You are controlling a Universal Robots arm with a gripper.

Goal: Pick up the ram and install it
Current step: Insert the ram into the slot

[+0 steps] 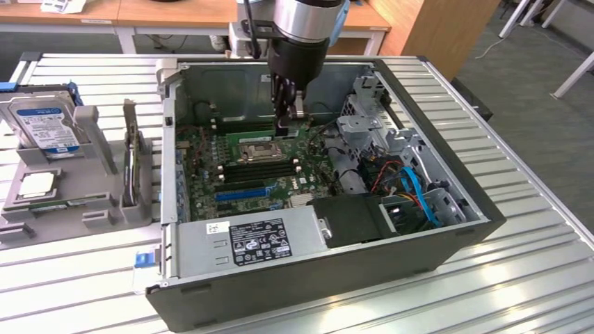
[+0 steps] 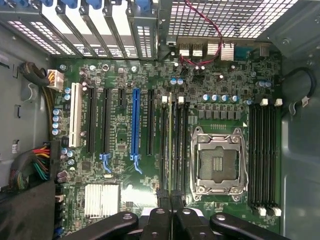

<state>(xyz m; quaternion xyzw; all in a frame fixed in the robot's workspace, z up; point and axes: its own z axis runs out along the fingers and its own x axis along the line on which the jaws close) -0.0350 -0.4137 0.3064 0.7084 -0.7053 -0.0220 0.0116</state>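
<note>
The ram (image 1: 252,137) (image 2: 170,145) is a thin green stick held on edge in the air above the memory slots of the motherboard (image 2: 120,135), right beside the processor socket (image 1: 260,149) (image 2: 217,160). It is roughly lined up with the slots. My gripper (image 1: 288,127) (image 2: 172,220) is shut and reaches down into the open computer case (image 1: 464,209). Its tips are at the end of the ram that lies toward the exterior view's right. They pinch the stick.
Empty memory slots (image 2: 262,155) lie on the socket's other side. The power supply (image 1: 264,236) and blue cables (image 1: 418,191) fill the case's near side. On the exterior view's left, a grey holder (image 1: 88,209) carries a hard drive (image 1: 44,125) and a processor chip (image 1: 37,184).
</note>
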